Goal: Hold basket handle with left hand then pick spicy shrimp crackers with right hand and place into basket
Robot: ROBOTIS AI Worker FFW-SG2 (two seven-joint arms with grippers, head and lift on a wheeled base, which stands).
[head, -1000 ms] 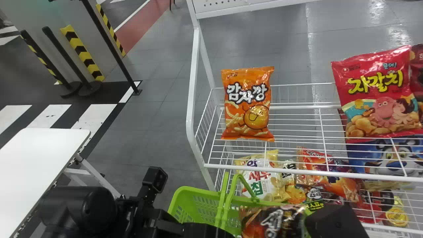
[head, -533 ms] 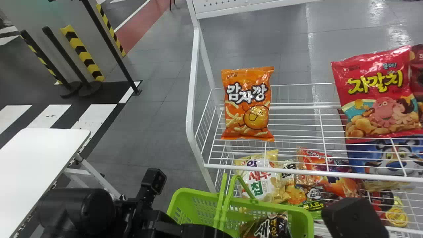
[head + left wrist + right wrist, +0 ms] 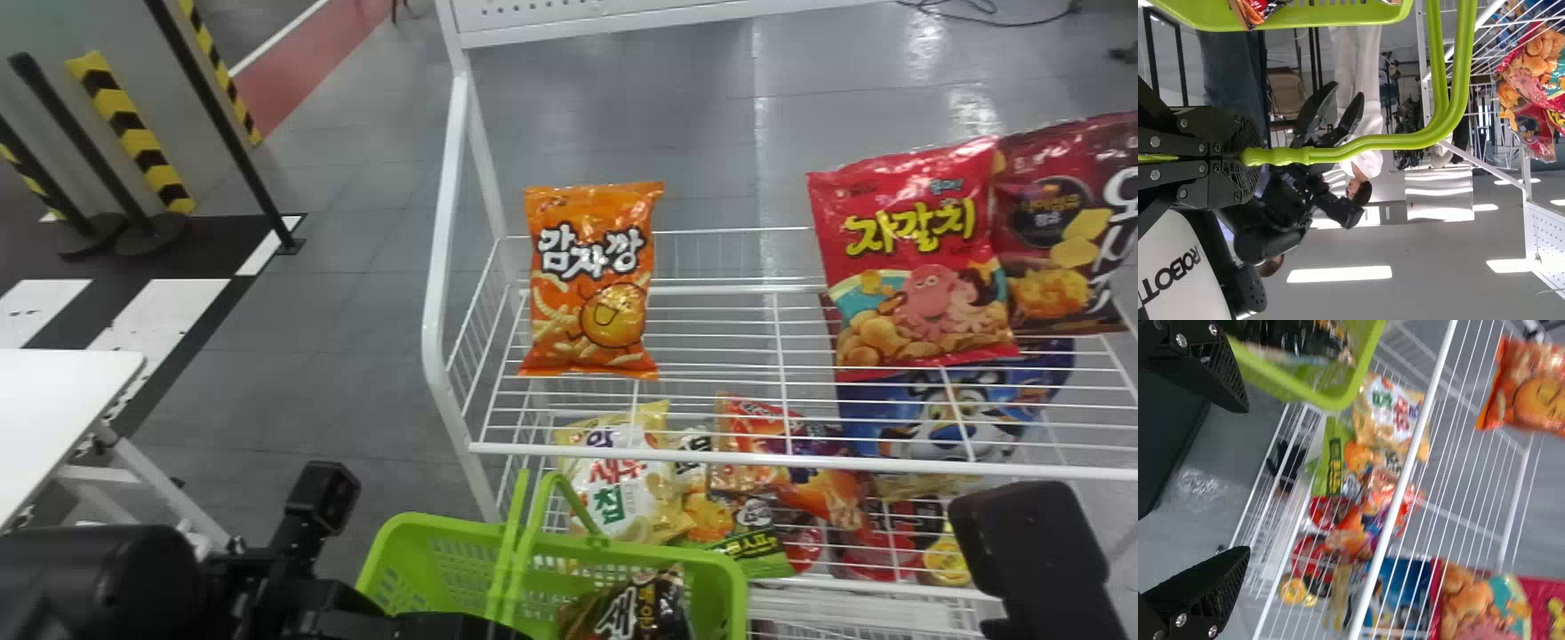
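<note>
Green plastic walls of the basket (image 3: 658, 558) run off the bottom edge of the head view, and that edge also cuts off the lower part of the spicy shrimp crackers (image 3: 627, 613), so how the bag meets the basket floor cannot be made out. The left gripper (image 3: 453, 627) is cropped there too, its fingertips out of sight, but its own wrist view has them closed around the handle (image 3: 1371, 142), whose inner end is hidden between them. The right gripper (image 3: 1031, 542) is partly cut off at the bottom, to the right of the basket and apart from it; its wrist view gives jaws wide apart with nothing between them. Bags on the lower shelf (image 3: 853, 587) overlap and sit partly behind wires, several hard to tell one from another. As for the crackers, they lie inside the basket, toward its right side: a glossy bag, nearly black with brown, bold pale lettering across its front and smaller yellowish print beside that, the top slanting and the film creased with bright glints. In the right wrist view the bag is a blurred dark shape within the green rim, its lettering too smeared to make out
</note>
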